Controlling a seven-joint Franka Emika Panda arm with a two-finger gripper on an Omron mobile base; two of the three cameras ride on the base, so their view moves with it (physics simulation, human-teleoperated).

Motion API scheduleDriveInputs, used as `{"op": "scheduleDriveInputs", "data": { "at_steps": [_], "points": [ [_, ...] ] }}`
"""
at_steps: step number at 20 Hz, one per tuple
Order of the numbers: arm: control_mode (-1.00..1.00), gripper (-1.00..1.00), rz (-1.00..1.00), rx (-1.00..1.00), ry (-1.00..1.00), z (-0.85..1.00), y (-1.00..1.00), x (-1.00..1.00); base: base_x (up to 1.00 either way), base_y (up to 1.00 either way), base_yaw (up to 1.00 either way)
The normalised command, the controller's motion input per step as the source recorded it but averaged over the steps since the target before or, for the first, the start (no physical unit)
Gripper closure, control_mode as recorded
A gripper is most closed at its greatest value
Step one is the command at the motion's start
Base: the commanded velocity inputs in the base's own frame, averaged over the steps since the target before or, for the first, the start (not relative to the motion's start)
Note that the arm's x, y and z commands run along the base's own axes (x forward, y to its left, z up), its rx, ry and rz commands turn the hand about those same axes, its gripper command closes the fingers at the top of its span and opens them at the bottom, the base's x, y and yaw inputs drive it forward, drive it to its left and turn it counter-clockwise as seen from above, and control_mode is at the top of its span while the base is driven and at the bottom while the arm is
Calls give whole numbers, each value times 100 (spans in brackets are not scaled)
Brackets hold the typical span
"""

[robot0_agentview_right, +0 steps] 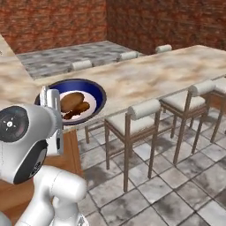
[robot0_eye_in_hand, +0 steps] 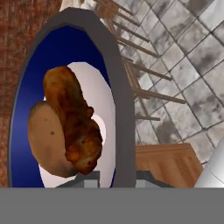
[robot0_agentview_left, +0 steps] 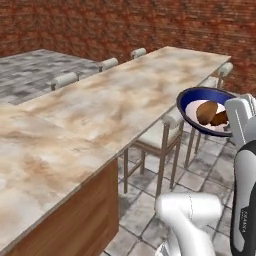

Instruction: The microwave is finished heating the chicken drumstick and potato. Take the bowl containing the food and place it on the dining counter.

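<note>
My gripper (robot0_agentview_left: 232,125) is shut on the rim of the bowl (robot0_agentview_left: 192,100), dark blue with a white inside, and holds it tilted in the air. The bowl hangs beside the dining counter (robot0_agentview_left: 100,105), off its edge and over the stools. Inside lie the rounded tan potato (robot0_agentview_left: 206,111) and the darker chicken drumstick (robot0_agentview_left: 220,119). In the right base view the gripper (robot0_agentview_right: 57,106) grips the bowl (robot0_agentview_right: 97,99) in front of the marbled dining counter (robot0_agentview_right: 167,70). The hand view shows the drumstick (robot0_eye_in_hand: 72,122) resting across the potato (robot0_eye_in_hand: 43,140) in the bowl (robot0_eye_in_hand: 65,48). The microwave is out of view.
Wooden stools (robot0_agentview_left: 162,137) with pale cushions line the counter's near side, and more stools (robot0_agentview_right: 132,119) stand over the grey tiled floor (robot0_agentview_right: 176,185). A wooden panel (robot0_agentview_left: 75,220) closes the counter's end. A brick wall (robot0_agentview_left: 125,25) runs behind.
</note>
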Motion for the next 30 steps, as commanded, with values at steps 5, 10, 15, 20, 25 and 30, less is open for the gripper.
{"op": "scheduleDriveInputs", "data": {
  "at_steps": [5,10,15,20,25,30],
  "points": [
    [100,100,0,0,0,0,0,0,52,-60,63],
    [100,100,0,0,0,0,0,0,51,-7,41],
    [100,100,0,0,0,0,0,0,56,0,8],
    [100,100,0,0,0,0,0,0,72,-2,5],
    [100,100,0,0,0,0,0,0,43,-41,1],
    [100,100,0,0,0,0,0,0,38,-20,0]
  ]
}}
